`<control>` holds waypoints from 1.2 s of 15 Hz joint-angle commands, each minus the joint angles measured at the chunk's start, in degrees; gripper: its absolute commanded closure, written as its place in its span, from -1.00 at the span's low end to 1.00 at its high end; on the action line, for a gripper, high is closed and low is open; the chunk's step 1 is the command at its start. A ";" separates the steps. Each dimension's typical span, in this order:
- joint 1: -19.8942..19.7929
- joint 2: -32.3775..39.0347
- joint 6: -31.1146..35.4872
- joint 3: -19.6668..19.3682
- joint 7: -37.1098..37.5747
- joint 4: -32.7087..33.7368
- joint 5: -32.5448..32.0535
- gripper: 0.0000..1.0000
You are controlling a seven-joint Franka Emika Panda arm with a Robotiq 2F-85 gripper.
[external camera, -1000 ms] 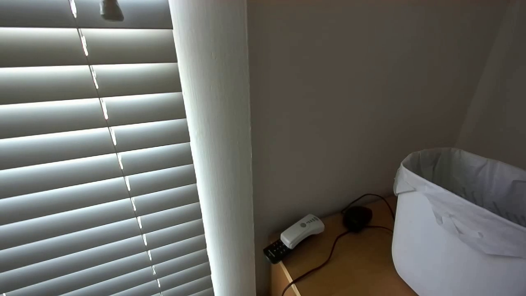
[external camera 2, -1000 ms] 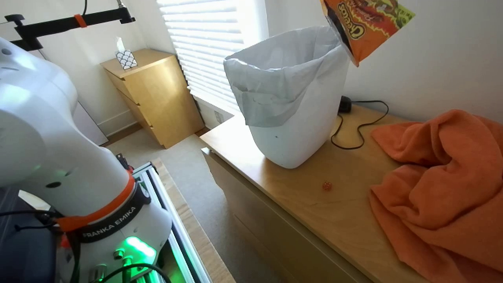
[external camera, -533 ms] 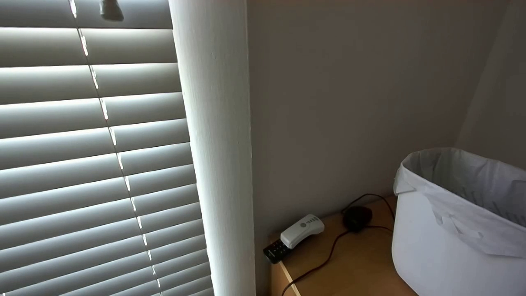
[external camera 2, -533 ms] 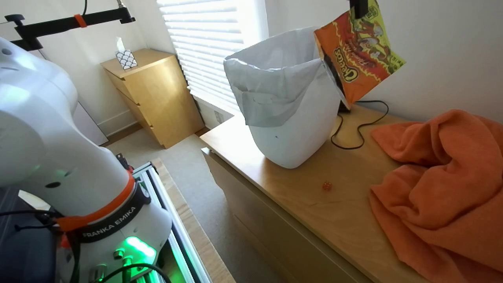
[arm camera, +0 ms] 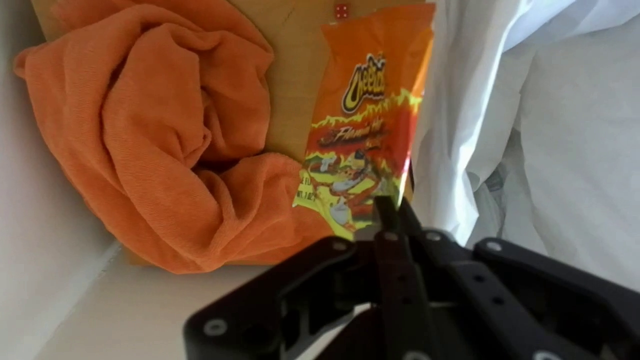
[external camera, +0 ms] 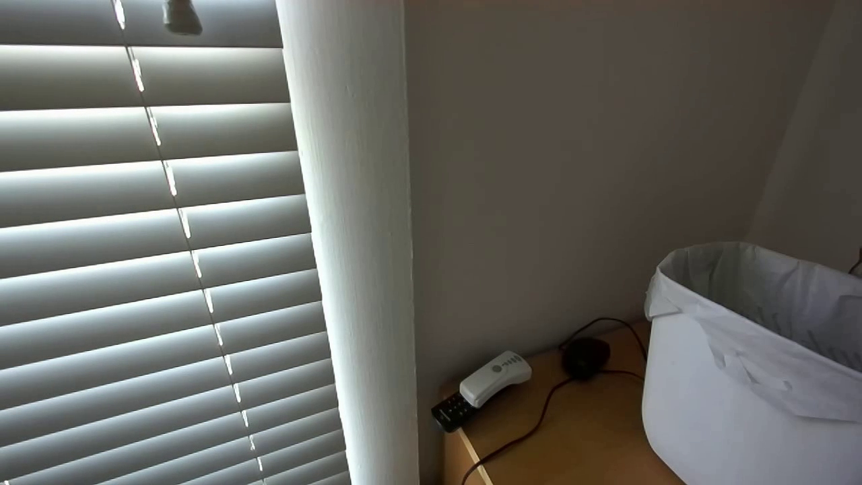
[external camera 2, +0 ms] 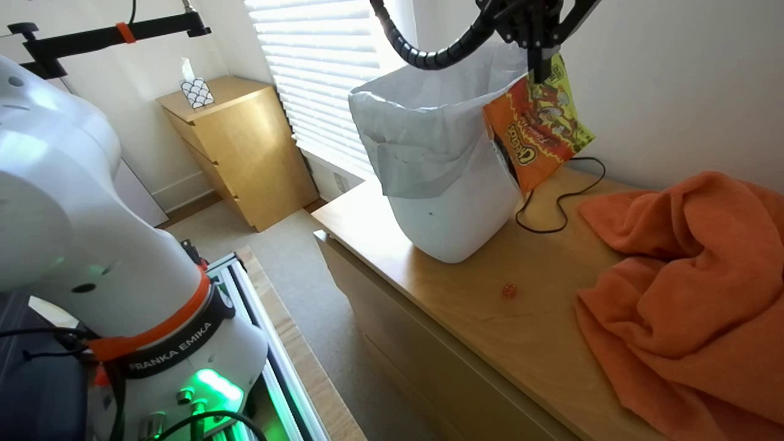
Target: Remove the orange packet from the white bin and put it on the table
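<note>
You have a large white plastic bin [external camera 2: 462, 223] standing upright on a light-wood table [external camera 2: 520, 343] in both exterior views, with a thin whitish liner bag [external camera 2: 422, 147] folded over its rim. Your black gripper [arm camera: 395, 202] is beside the bin's rim, its fingers together and pinching the yellow-green end of the orange packet [external camera 2: 536, 127], a glossy Cheetos snack bag. The packet is outside the bin, just beside the liner, hanging tilted with one orange corner lowest; whether it touches the bin cannot be told.

Near the bin, a thin black cable [external camera 2: 558, 228] lies on the table in both exterior views; in an exterior view a rounded black device [external camera: 584, 357] sits along it. A small red die with white dots [external camera 2: 509, 290] lies near the bin. Past the packet from the bin, you have a rumpled orange cloth [external camera 2: 692, 294] heaped on the table. Apart from the bin, at the table's corner, a white plastic remote [external camera: 495, 378] lies partly over a black push-button remote [external camera: 452, 412].

Beyond the bin are white slatted blinds [external camera 2: 318, 67]. Your white robot arm [external camera 2: 128, 257], marked FRANKA EMIKA, stands across the floor from the bin, a green light on its base. Farthest from the bin, a light-wood chest of drawers [external camera 2: 263, 159] bears a patterned tissue box [external camera 2: 197, 93].
</note>
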 commanded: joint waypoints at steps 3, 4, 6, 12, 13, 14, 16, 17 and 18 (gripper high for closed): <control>0.23 1.54 2.25 -0.90 -3.07 -1.09 3.01 1.00; 0.13 1.82 2.32 -0.83 -3.01 -0.96 3.08 0.99; -0.07 2.20 2.57 -0.70 -2.78 -0.89 2.98 0.46; -0.51 2.23 2.89 -0.37 -2.12 -0.43 2.09 -0.39; -0.62 2.13 3.01 -0.34 -2.02 -0.40 1.97 -0.57; -0.89 2.06 3.16 -0.23 -1.61 -0.25 1.49 -0.70; -1.30 1.66 3.79 -0.14 -1.30 -0.05 0.95 -0.98; -1.53 1.35 4.11 -0.07 -1.10 0.03 0.60 -1.00; -1.71 1.18 4.43 0.00 -0.91 0.27 0.31 -1.00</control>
